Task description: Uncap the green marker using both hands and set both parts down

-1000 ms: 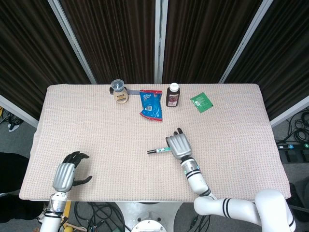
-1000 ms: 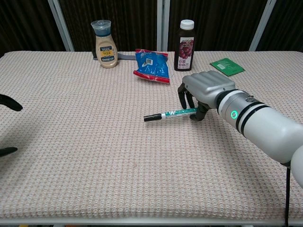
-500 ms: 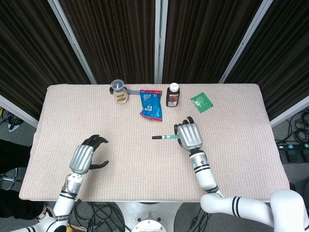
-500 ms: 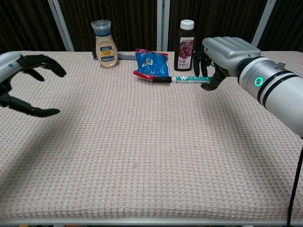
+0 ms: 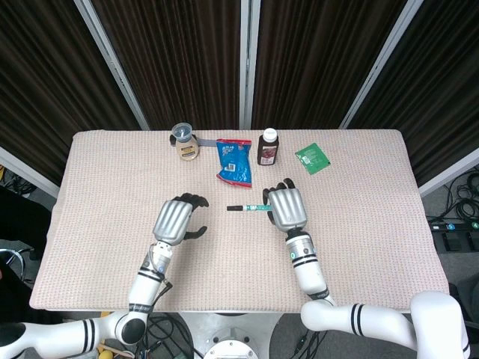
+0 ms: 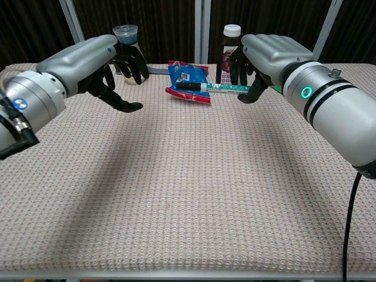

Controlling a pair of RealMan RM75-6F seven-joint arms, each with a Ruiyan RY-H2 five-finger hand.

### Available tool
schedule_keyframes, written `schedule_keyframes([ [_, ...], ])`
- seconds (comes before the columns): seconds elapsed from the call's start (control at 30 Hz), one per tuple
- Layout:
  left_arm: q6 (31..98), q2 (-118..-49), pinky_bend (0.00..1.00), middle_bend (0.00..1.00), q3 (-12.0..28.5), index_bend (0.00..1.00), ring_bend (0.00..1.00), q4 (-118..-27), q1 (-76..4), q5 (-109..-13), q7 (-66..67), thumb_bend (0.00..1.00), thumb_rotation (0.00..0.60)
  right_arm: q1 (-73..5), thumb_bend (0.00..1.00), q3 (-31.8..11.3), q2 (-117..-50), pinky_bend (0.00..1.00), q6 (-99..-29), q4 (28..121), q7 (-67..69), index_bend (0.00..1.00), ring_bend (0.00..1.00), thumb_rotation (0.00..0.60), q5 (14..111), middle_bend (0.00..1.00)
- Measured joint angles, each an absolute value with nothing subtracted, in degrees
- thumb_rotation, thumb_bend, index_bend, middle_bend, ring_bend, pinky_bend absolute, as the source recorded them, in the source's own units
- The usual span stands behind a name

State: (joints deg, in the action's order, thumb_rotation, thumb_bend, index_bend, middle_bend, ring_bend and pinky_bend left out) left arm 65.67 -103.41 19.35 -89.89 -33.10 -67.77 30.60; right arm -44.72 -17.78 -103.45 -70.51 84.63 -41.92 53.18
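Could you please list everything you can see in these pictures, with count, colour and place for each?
green marker: one, white and green barrel with a black cap, held level above the table in the right hand, cap pointing toward the left hand.
sauce bottle: one, cream with a grey-blue cap, far edge of the table, left of centre.
snack bag: one, blue with red trim, lying near the far edge, centre.
juice bottle: one, dark with a white cap, upright beside the bag.
green packet: one, flat, far right.
table: one, covered in beige woven cloth.
left hand: silver and black, fingers apart, holding nothing.
right hand: silver and black, holding the marker.
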Motion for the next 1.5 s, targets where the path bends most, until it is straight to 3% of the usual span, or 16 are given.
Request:
schedule_keyframes([
  [0.27,66.15,-108.94,0.51,0.43,22.30,0.43,0.38,-83.89,-40.59,-58.89,45.31,0.21,0.600,-45.47,0.25,-18.02,-104.50,0.22,-70.31,83.50,-43.14,0.66,0.35,0.600,51.89,0.62],
  [0.5,66.69,-110.21,0.51,0.44,24.25,0.44,0.38,-82.02,-44.20,-53.47,49.93,0.21,0.600,-46.41,0.25,-18.10,-106.77,0.22,-70.21,80.94,-43.55,0.66,0.35,0.600,51.59,0.62],
  [1.5,71.47,-110.67,0.58,0.52,23.03,0.52,0.45,-83.74,-50.25,-43.19,55.12,0.24,0.600,-48.92,0.26,-19.08,-112.98,0.22,-71.37,75.05,-46.23,0.66,0.36,0.600,52.64,0.62],
])
